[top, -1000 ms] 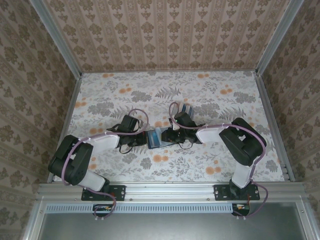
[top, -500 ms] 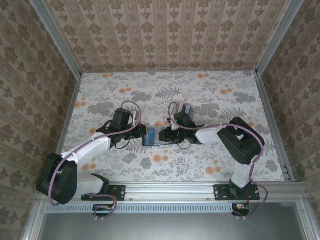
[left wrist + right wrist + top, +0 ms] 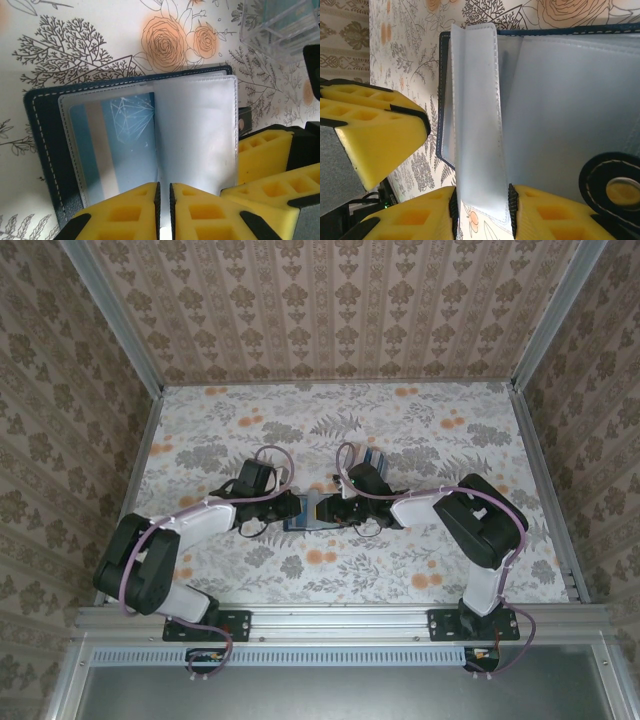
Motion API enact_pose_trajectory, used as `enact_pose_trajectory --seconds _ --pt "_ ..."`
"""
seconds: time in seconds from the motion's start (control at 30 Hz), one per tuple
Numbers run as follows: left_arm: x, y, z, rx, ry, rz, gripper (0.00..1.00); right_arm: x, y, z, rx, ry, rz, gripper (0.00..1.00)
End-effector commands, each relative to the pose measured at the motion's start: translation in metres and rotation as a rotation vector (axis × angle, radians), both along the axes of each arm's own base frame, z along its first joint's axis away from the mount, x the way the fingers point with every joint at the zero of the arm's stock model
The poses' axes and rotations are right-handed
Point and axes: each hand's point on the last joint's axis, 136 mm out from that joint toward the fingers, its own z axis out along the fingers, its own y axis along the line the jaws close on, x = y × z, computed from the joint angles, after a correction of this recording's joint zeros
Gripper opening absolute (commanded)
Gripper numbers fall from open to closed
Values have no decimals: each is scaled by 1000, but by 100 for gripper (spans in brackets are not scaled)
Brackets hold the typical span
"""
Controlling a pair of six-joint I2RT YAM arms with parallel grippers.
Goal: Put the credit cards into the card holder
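Card holder [image 3: 42, 150]: matt navy, leather-like grain, pale stitching along the edge. Inside, clear plastic sleeves [image 3: 197, 135], smooth, slightly frosted, with stitched borders; glossy blue credit card [image 3: 127, 145] behind 1 of them. Pads [image 3: 125, 217] of the left claw [image 3: 164, 200]: yellow, matt, foam-like, moulded with square pockets. Worktop [image 3: 75, 45]: matt flower-printed covering. Clear hard plastic box [image 3: 280, 22], shiny-edged.
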Motion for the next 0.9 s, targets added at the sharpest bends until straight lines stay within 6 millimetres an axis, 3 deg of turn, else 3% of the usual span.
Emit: enact_pose_trajectory --seconds 0.0,0.27,0.87 --pt "9 -10 12 -43 -26 -7 15 -1 4 10 31 -12 15 37" --pt "12 -6 10 -43 -24 15 15 -1 6 15 44 -12 23 40" --pt "15 4 8 -68 -17 52 18 6 15 21 82 -17 40 60"
